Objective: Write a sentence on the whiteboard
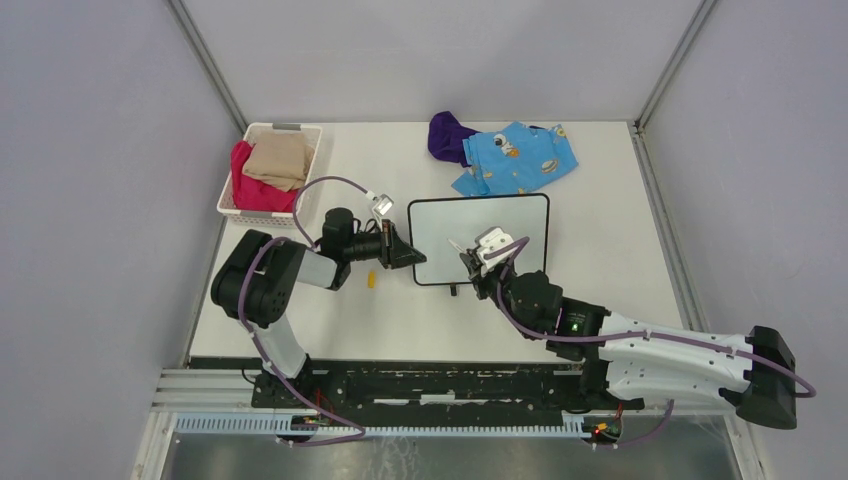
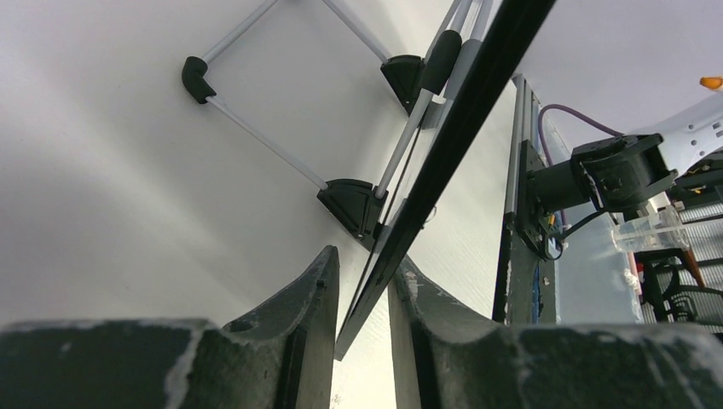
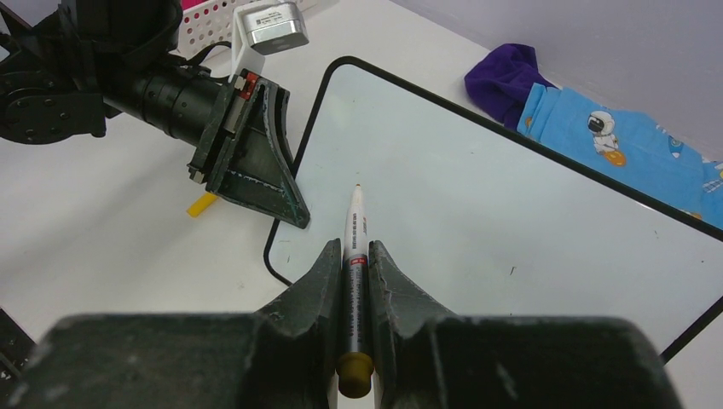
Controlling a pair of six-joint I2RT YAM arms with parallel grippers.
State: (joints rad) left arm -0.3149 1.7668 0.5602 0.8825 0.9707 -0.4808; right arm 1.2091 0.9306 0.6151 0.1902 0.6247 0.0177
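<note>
Right pincer [image 3: 354,251] clamps the pen [image 3: 355,217] over the whiteboard [image 3: 511,187]. Left pincer [image 2: 365,262] straddles its left edge, can't tell if it's gripping. Board's blank, whole sentence left to write.

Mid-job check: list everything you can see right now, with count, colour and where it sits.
whiteboard: 1, white with a black frame, middle of the table, no writing visible
marker: 1, white barrel, in the right gripper, tip pointing at the board
small yellow piece: 1, yellow, on the table near the left gripper, possibly a cap
basket: 1, white, far left of the table
red-pink cloth: 1, in the basket
beige cloth: 1, in the basket, on top
purple cloth: 1, far edge, beyond the board
blue patterned cloth: 1, beside the purple one
table: 1, white
left gripper: 1, black, jaws either side of the board's left edge, grip unclear
right gripper: 1, black, shut on the marker
</note>
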